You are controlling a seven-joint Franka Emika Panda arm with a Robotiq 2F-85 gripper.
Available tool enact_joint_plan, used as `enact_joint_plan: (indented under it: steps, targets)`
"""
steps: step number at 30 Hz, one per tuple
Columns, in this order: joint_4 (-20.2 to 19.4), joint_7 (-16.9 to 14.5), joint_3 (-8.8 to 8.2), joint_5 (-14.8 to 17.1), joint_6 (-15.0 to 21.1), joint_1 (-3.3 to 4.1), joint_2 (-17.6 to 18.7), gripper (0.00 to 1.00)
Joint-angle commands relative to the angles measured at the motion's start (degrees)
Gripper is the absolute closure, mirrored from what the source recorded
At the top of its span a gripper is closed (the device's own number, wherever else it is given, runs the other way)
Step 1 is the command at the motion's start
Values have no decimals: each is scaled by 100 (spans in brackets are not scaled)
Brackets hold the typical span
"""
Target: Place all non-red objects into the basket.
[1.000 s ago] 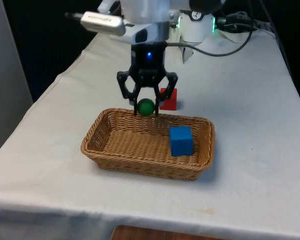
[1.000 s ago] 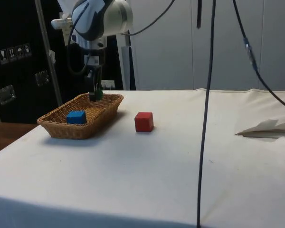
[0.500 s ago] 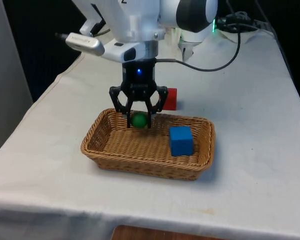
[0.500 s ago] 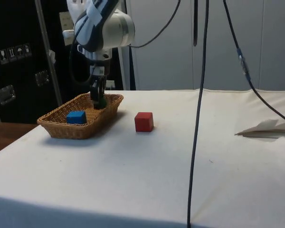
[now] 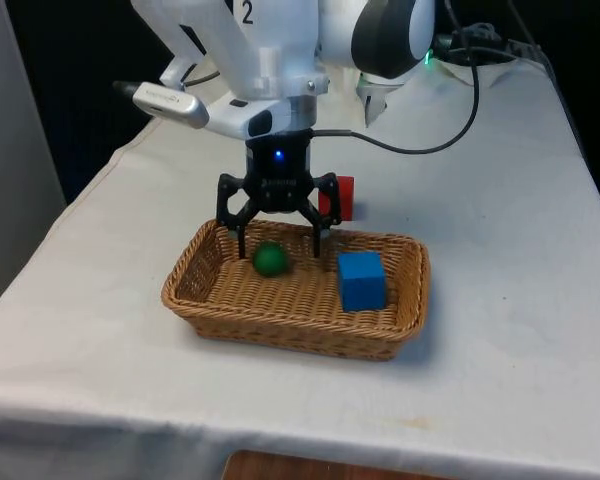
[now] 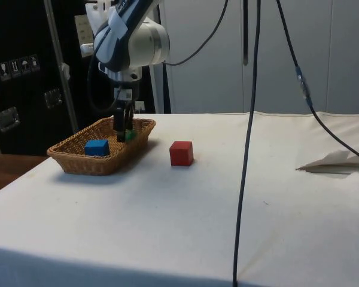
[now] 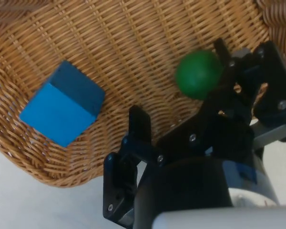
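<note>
The wicker basket [image 5: 290,338] sits near the table's front edge. A green ball [image 5: 271,259] lies on its floor towards the front view's left, and a blue cube [image 5: 362,281] rests at the front view's right end. My gripper [image 5: 280,238] hangs open just above the ball, one finger on each side, touching nothing. A red cube [image 5: 344,196] stands on the cloth behind the basket, partly hidden by the gripper. From the side, the ball [image 6: 130,135] shows beside the gripper [image 6: 120,130], with the blue cube [image 6: 96,147] and red cube [image 6: 181,153] apart. In the wrist view the ball [image 7: 198,74] lies beside one fingertip [image 7: 221,49].
A black cable [image 5: 430,140] runs over the cloth behind the arm. In the side view a cable [image 6: 246,155] hangs down in front of the table and a crumpled white sheet [image 6: 340,160] lies at the far right. The table's left edge drops off near the basket.
The gripper came down into the basket with the green ball, then opened. The ball dropped to the basket floor.
</note>
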Motion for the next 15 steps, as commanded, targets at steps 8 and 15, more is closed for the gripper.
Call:
enact_joint_plan:
  steps: [8,15]
  targets:
    - [11,-23,11,23,-11,-23,-17,0]
    - [-132,11,-103,-29,-138,63,-286,0]
